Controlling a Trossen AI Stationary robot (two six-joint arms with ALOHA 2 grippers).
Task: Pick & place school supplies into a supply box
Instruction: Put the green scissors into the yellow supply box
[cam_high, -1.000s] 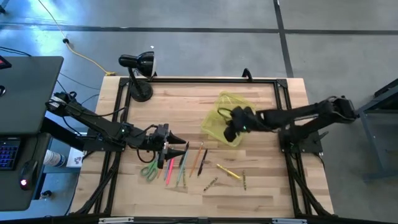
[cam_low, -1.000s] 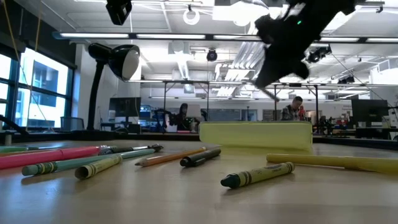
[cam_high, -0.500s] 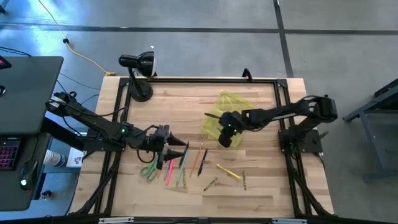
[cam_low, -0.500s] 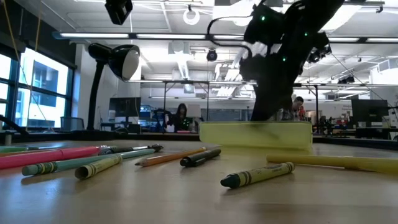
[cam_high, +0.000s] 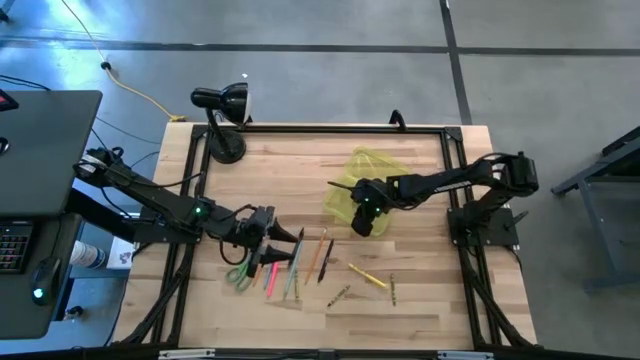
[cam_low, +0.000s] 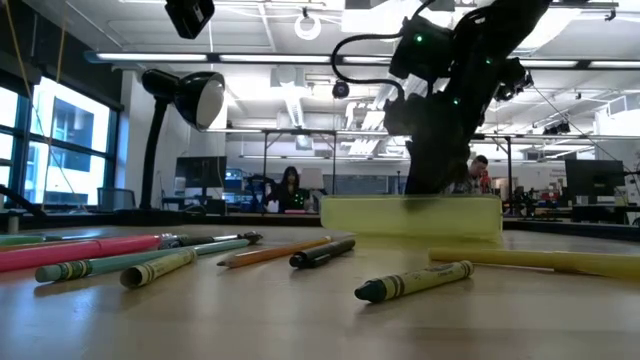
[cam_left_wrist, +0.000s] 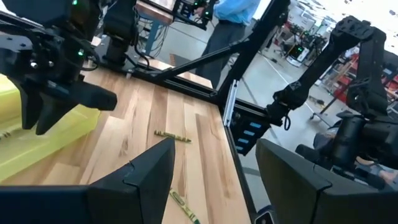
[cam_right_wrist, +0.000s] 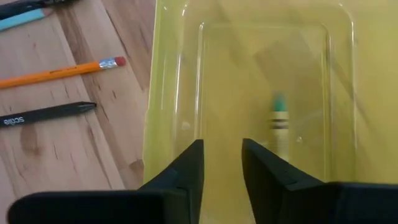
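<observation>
The translucent yellow-green supply box (cam_high: 345, 195) stands open right of the table's middle. A green-tipped crayon (cam_right_wrist: 278, 121) lies on its floor. My right gripper (cam_right_wrist: 222, 155) points steeply down into the box's near end (cam_low: 410, 218), open by a narrow gap with nothing between its fingers. The other school supplies (cam_high: 295, 262) lie flat on the wood near the front: pens, pencils, crayons and green-handled scissors (cam_high: 238, 275). My left gripper (cam_high: 285, 240) hovers partly open over the left part of that spread, pointing toward the right edge.
A black desk lamp (cam_high: 222, 115) stands at the far left corner. A yellow pencil (cam_high: 367, 276) and two crayons (cam_high: 392, 290) lie apart, right of the pile. An orange pencil (cam_right_wrist: 59, 71) and a black pen (cam_right_wrist: 46, 113) lie beside the box. People sit in the room behind.
My right gripper has come down and toward the table's left and near edges, from above the box into its near end, tipping steeper. The thin stick that hung below it a second ago no longer shows under it.
</observation>
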